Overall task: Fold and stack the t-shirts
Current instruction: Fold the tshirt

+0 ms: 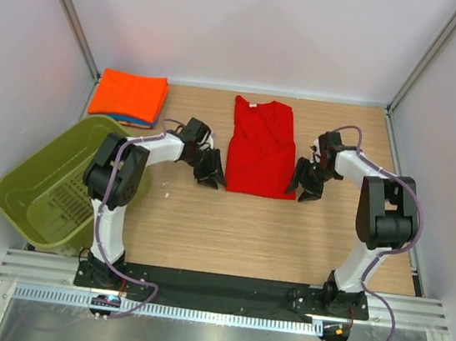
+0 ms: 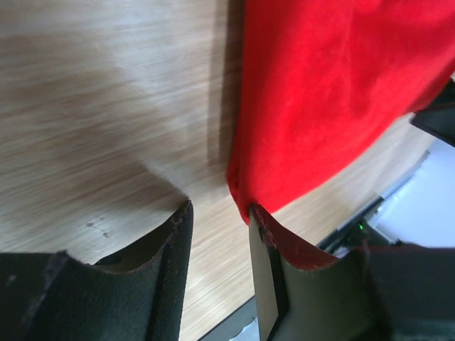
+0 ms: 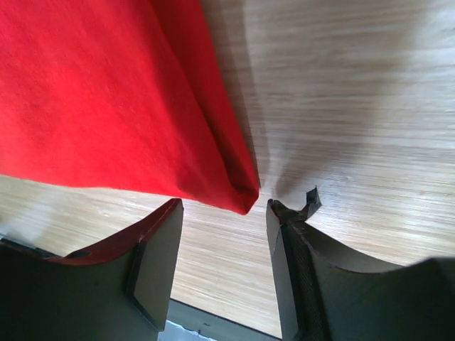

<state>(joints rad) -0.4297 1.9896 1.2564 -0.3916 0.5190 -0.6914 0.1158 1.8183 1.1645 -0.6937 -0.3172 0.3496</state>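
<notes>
The red t-shirt lay flat at the middle of the tabletop, its collar toward twelve o'clock and its hem toward six. Its sides were turned in, so it formed a narrow lengthwise strip rather than a spread shirt. At about ten o'clock, in the far corner, the orange t-shirt sat folded on top of the blue t-shirt, of which only a thin edge showed. By my reading two shirts were done and stacked. The red one was partway through, with at least a crosswise fold and the move onto the pile left.

The left hand hovered at the hem corner toward seven o'clock of the red shirt. Its jaws were partly apart with bare wood showing between them. The tip of the cloth corner met one fingertip but was not pinched, so this hand was released and gripped nothing.

The right hand sat at the opposite hem corner, toward five o'clock. Its jaws were well apart, and the folded corner pointed into the gap between the fingertips without either finger closing on it. This hand was also released.

The olive-green basket stood at eight o'clock, near the left arm's base.
</notes>
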